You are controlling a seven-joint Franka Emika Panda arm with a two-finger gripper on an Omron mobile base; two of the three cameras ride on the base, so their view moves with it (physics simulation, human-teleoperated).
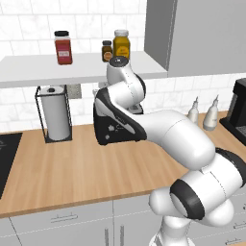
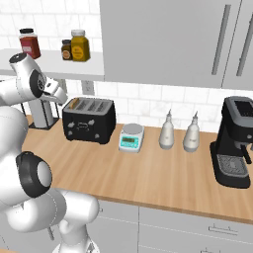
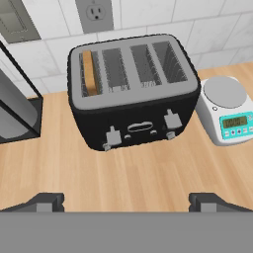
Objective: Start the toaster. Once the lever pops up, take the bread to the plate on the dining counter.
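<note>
Fingers spread wide, pinching nothing, hovering over bare table in front of the toaster. Toaster sits well ahead of the fingertips, centred between them, near the back wall. Bread stands in the leftmost slot. Scale just right of toaster, paper towel holder left.

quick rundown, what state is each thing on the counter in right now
toaster: upright, both levers up, not started
bread: standing in the leftmost slot
gripper: jaws open, holding nothing, above the toaster's front
scale: display lit, pan bare
paper towel roll: upright in its wire holder
</note>
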